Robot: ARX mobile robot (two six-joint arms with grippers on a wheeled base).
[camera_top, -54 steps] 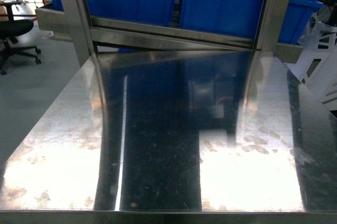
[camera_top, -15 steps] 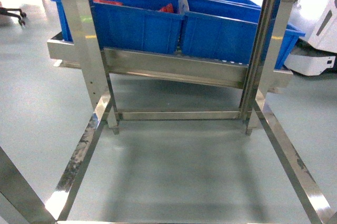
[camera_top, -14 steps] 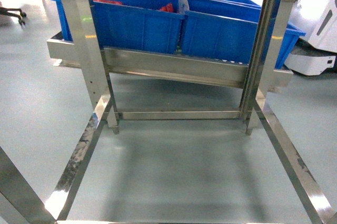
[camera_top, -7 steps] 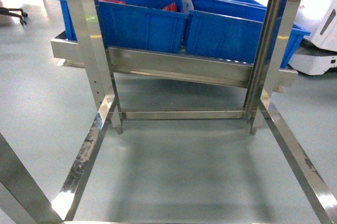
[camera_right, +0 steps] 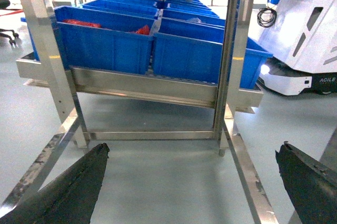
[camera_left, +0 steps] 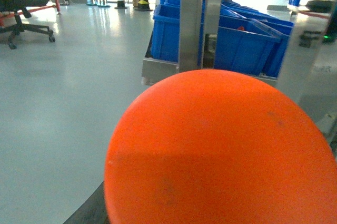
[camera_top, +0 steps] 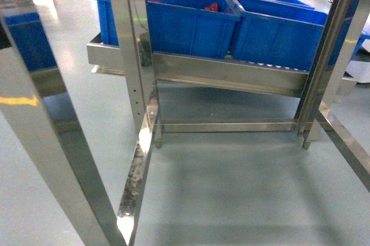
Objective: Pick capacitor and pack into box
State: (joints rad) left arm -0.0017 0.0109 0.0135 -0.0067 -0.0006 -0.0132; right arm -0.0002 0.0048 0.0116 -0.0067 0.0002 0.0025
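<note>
Grey floor [camera_top: 231,188] under a steel rack [camera_top: 136,84] carrying blue bins [camera_top: 191,26] in the head view; no gripper shows. Left wrist: an orange rounded surface [camera_left: 216,150], likely the capacitor up close, fills the lens; left gripper partly open, most likely holding it. Right wrist: right gripper [camera_right: 195,182] spread wide, holding nothing; white machine [camera_right: 305,34] reads "AGILE".
</note>
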